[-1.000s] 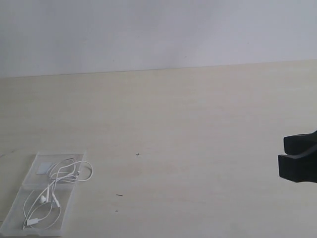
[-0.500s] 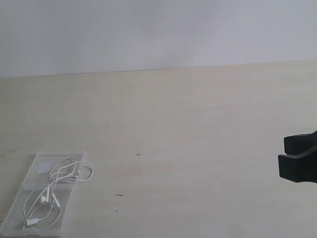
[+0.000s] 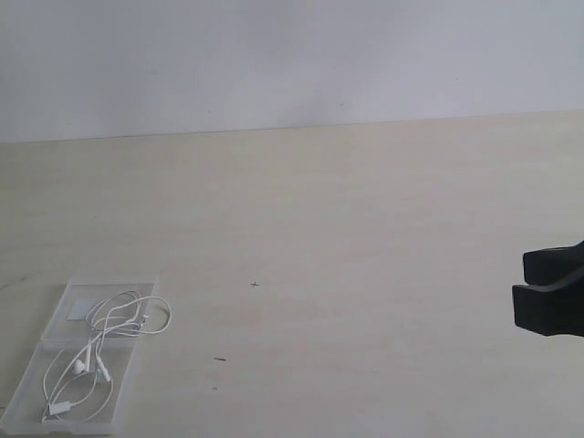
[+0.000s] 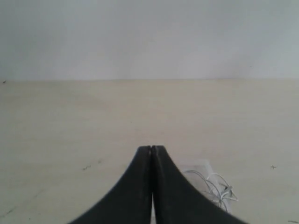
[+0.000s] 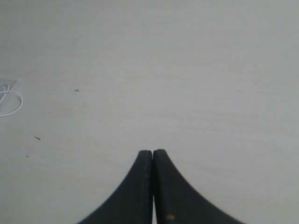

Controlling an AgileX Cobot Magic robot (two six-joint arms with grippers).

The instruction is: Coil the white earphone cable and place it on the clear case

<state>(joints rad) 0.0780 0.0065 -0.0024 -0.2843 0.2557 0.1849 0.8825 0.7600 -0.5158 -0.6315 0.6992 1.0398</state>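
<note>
1. Count: one white earphone cable [image 3: 96, 351], one clear case [image 3: 26, 397] of two hinged halves, one whitish label patch [image 3: 84, 308] in the far half, two claws.
2. Left claw [image 4: 152, 154]: black fingers pressed together, nothing between them.
3. Right claw [image 5: 153, 156]: same, tips touching, empty. Visible at the right edge of the exterior view, over the bench [image 3: 365, 228].
4. Cable loosely looped on top of the case, at the near left corner of the bench in the exterior view. One loop hanging over the case's right edge onto the bench.
5. Relative to the left claw: case and cable well apart, far below the tips, not touching.
6. Relative to the right claw: well apart, across the bench. Only one cable loop visible in the right wrist view.
7. Small dark cross mark [image 3: 255, 284] and dark dash [image 3: 220, 359] on the bench between case and right claw.
</note>
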